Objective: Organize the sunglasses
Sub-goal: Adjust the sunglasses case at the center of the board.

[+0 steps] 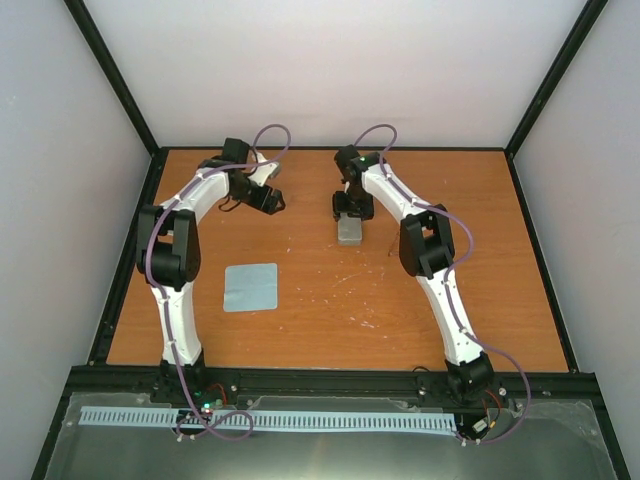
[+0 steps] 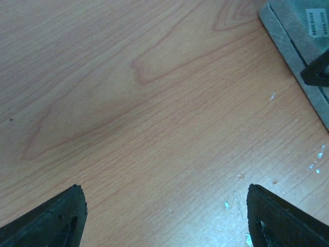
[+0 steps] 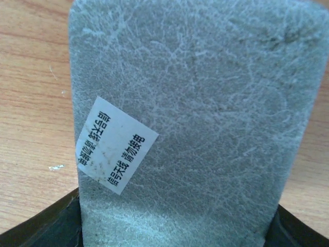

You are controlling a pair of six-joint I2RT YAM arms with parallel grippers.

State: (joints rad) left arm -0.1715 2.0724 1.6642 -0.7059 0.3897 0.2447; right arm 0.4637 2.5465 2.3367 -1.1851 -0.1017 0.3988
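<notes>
- Top view: the grey box (image 1: 350,232) lies lid-up on the table (image 1: 450,300), just to 12 o'clock of its centre.
- The right gripper (image 1: 350,210) is down at the box's 12 o'clock end.
- From the right wrist, the right gripper (image 3: 175,231) is spread wide with the box (image 3: 180,103) filling the gap between its fingers. I can't tell whether the pads actually touch it.
- There's a white label (image 3: 115,146) with printed characters on the box lid.
- The left gripper (image 1: 268,200) hangs at 10 o'clock, well apart from the box.
- Its own camera shows the left gripper (image 2: 164,216) wide open over bare wood, holding nothing, with the box corner (image 2: 300,46) at 2 o'clock.
- A pale blue-grey cloth (image 1: 250,287) lies flat at 8 o'clock.
- The sunglasses can't be picked out for certain. A thin reddish sliver (image 1: 388,252) lies just off the box at 4 o'clock, too small to identify.
</notes>
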